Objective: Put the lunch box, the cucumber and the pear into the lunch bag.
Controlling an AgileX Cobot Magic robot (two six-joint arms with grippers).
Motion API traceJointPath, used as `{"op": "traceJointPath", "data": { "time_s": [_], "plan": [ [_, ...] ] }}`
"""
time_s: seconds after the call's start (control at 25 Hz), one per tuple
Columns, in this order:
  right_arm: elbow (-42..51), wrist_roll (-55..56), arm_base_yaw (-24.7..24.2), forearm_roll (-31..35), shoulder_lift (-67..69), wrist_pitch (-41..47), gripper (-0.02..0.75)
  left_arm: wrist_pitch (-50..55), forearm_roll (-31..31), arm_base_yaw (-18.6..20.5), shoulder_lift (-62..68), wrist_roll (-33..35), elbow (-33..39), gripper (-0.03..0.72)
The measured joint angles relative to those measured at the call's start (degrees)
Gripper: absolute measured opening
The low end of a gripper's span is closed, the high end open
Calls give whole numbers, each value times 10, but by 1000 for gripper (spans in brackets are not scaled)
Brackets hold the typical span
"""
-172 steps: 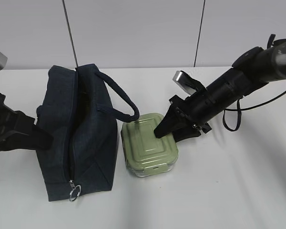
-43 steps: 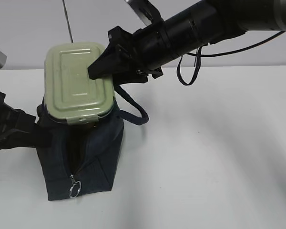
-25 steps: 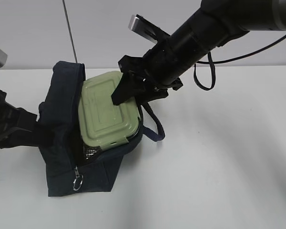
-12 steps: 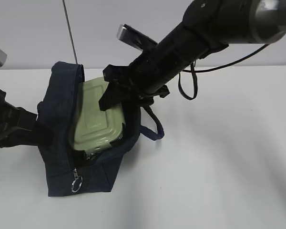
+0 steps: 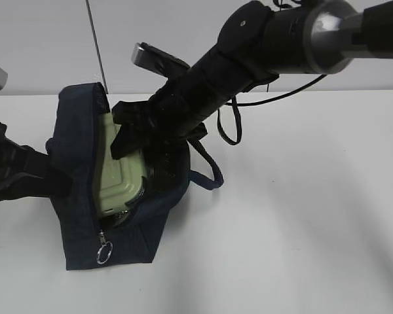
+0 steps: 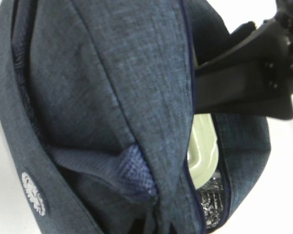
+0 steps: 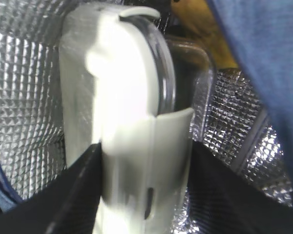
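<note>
The navy lunch bag [image 5: 78,196] stands open on the white table. The sage-green lunch box [image 5: 121,180] stands on edge inside its mouth, with my right gripper [image 5: 134,140] reaching in, shut on it. In the right wrist view both fingers press the sides of the lunch box [image 7: 132,97], gripper [image 7: 146,195]. A yellow-orange lump, seemingly the pear [image 7: 200,34], shows beyond the box. My left gripper [image 5: 60,185] is at the bag's left wall, with bunched fabric [image 6: 156,204] hiding its jaws. The cucumber is out of view.
Silver foil lining [image 7: 29,97] surrounds the box closely on both sides. The bag's loop handle [image 5: 206,173] hangs to the right and its ring pull [image 5: 103,253] at the front. White table [image 5: 301,229] lies to the right; a wall stands behind.
My right gripper has carried the lunch box up and to the left, tipping it from flat on the table to edge-on, into the bag. The left arm has stayed put.
</note>
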Motion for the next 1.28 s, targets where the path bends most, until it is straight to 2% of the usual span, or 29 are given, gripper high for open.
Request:
{"op": "traceJointPath", "data": {
  "time_s": [0.2,0.4,0.52,0.68,0.84,1.08,1.28],
  "plan": [
    [-10,-23,2,15,2,-2,547,0,0,0,0,0,0,2],
    [-51,-26,2,-8,1,11,571,1,0,0,0,0,0,2],
    [-80,-6,2,-62,-7,32,570,0,-1,0,0,0,0,2],
    [-138,76,2,-209,-28,83,570,0,-1,0,0,0,0,2],
    [-178,135,2,-294,-37,167,545,0,0,0,0,0,0,2],
    [-188,155,2,-309,-36,229,450,0,0,0,0,0,0,2],
    [-190,156,2,-252,-7,231,415,0,0,0,0,0,0,2]
  ]
}}
